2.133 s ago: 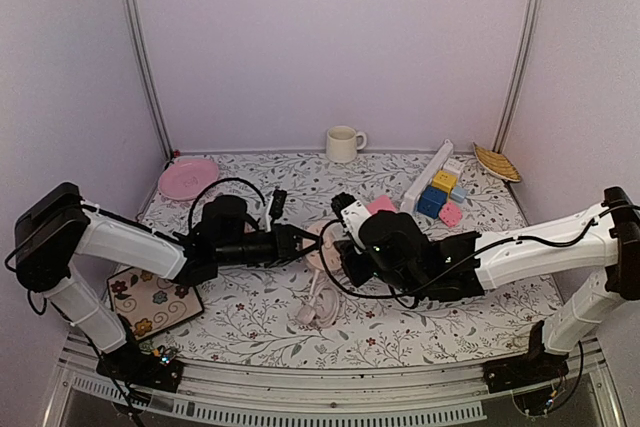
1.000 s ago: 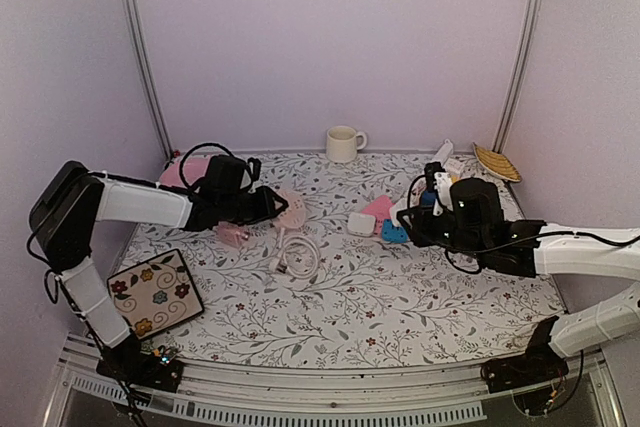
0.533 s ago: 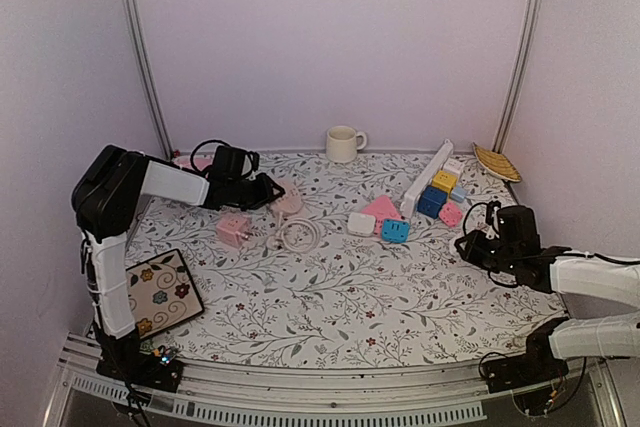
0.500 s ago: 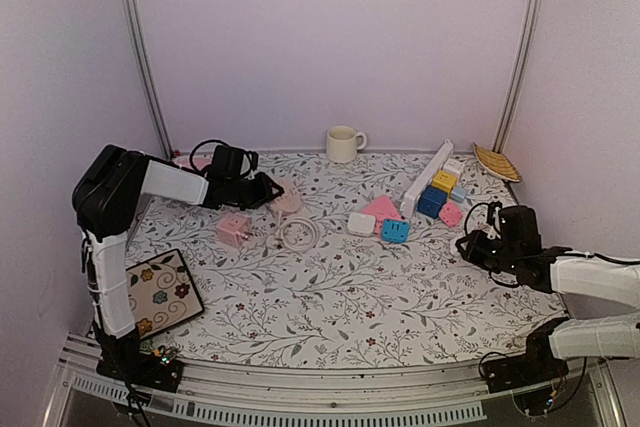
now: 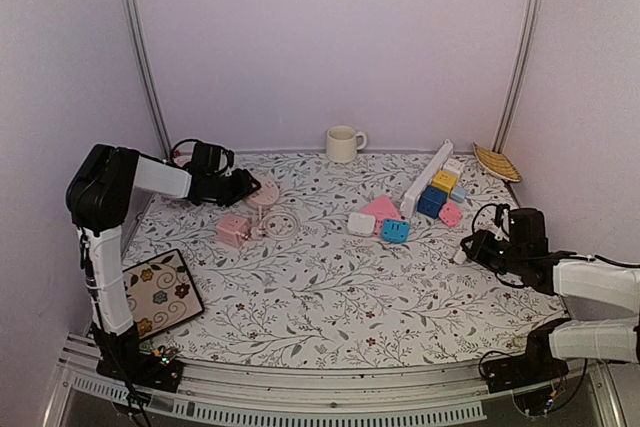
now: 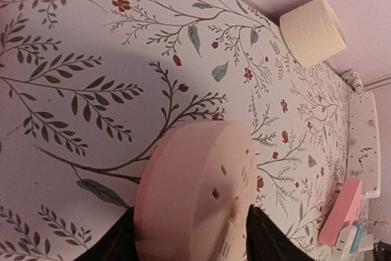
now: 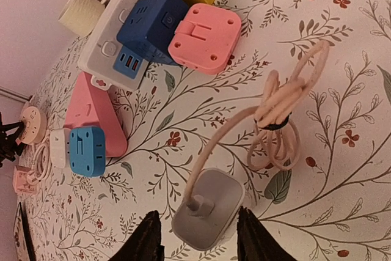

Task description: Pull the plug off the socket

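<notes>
My left gripper [image 5: 245, 189] is opening around a round pink socket [image 5: 263, 193] at the back left of the table. In the left wrist view the socket [image 6: 195, 187] fills the gap between my fingers [image 6: 119, 242], and its slots are bare. My right gripper [image 5: 469, 247] is at the far right, opening around a grey-white plug [image 5: 460, 256]. In the right wrist view the plug [image 7: 208, 209] sits between my fingertips [image 7: 145, 236]. Its pink cable runs to a tied bundle [image 7: 287, 105] lying on the table. The plug and the socket are far apart.
A pink cube adapter [image 5: 234, 229] and a white cable coil [image 5: 280, 225] lie near the socket. A white power strip [image 5: 428, 175], coloured adapter cubes [image 5: 440, 195], a pink wedge [image 5: 382, 209], a cream cup [image 5: 343, 143] and a floral tile [image 5: 153, 292] also stand on the table.
My left gripper has drawn back and to the left with the round socket. The cable coil has shifted left too. My right gripper has moved to the far right with the plug.
</notes>
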